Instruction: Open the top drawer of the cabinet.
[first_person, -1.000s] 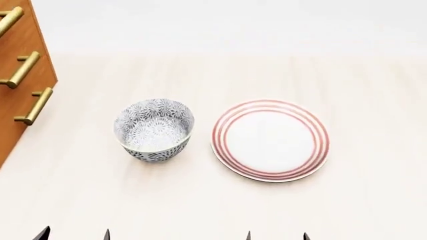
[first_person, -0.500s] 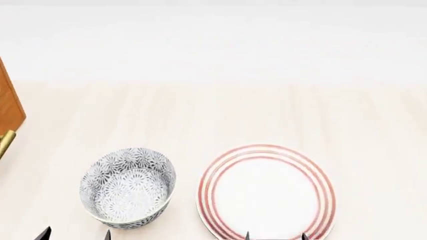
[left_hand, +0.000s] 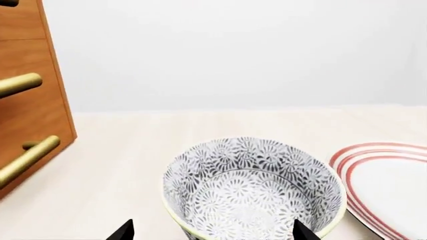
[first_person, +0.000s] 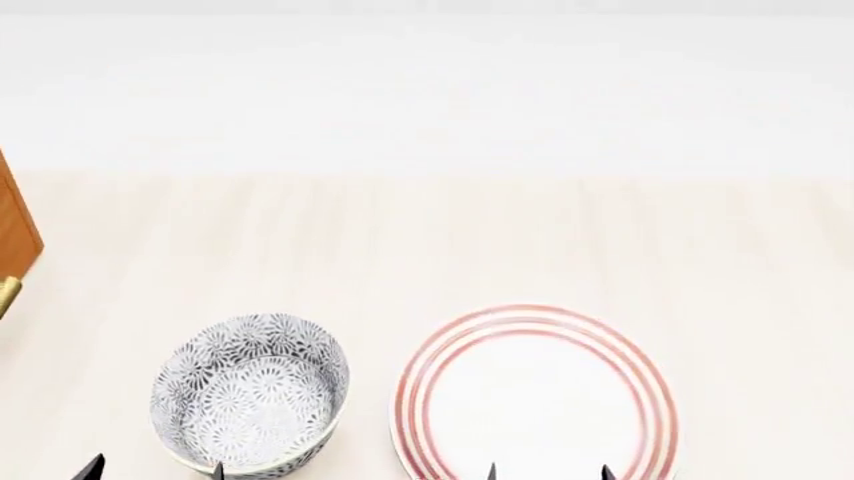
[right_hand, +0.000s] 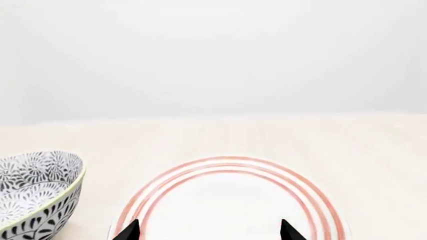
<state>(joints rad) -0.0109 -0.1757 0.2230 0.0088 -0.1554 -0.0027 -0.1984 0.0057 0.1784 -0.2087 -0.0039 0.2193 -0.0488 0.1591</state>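
Note:
The orange-brown cabinet (left_hand: 30, 110) stands off to one side in the left wrist view, and only a sliver of it (first_person: 14, 230) shows at the head view's left edge. A strip of the top drawer (left_hand: 20, 22) shows above a seam, its handle almost cut off. Two brass bar handles (left_hand: 17, 84) of the lower drawers show below it. My left gripper (left_hand: 212, 232) is open, its black tips wide apart and well short of the cabinet (first_person: 154, 470). My right gripper (right_hand: 208, 231) is open too, low over the plate (first_person: 550, 472).
A blue-and-white patterned bowl (first_person: 250, 390) sits on the pale wooden table (first_person: 427, 240) right ahead of the left gripper, with the cabinet off to its left. A white plate with red rings (first_person: 534, 395) lies beside the bowl, under the right gripper.
The head view has shifted: the cabinet slid out past the left edge, and bowl and plate dropped toward the bottom. Both grippers' tips stay at the same place in view.

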